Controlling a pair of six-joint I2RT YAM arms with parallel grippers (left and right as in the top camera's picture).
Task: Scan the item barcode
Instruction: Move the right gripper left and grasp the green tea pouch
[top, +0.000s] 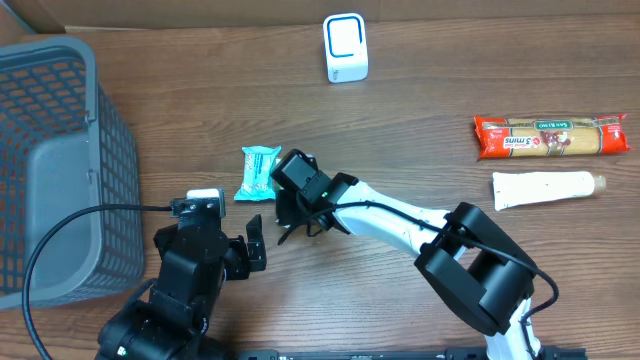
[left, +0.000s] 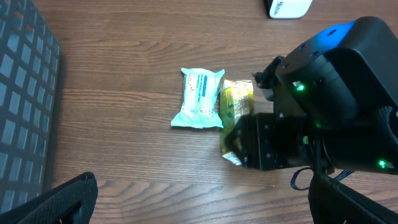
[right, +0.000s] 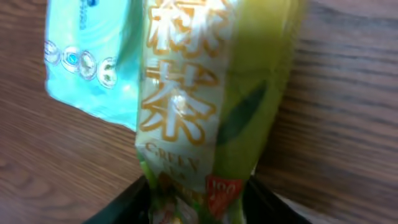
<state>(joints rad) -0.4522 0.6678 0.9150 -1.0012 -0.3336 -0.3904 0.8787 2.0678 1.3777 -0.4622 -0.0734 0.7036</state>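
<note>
Overhead, a brown wood-grain desk (top: 450, 90) carries a grey mesh basket (top: 60, 150) just left of the left hand (left: 199, 208), which gapes wide and empty. A green packet (right: 205, 93) printed 綠茶 and "GREEN" lies between the right hand's (right: 196, 199) fingers, touching a teal packet (top: 260, 172); whether they pinch it I cannot tell. Well right of that hand, a red packet (top: 550, 137) reads "3 mins"

overhead top-down, left wrist view high, right low (both on green tea packet (left: 236, 102))
</note>
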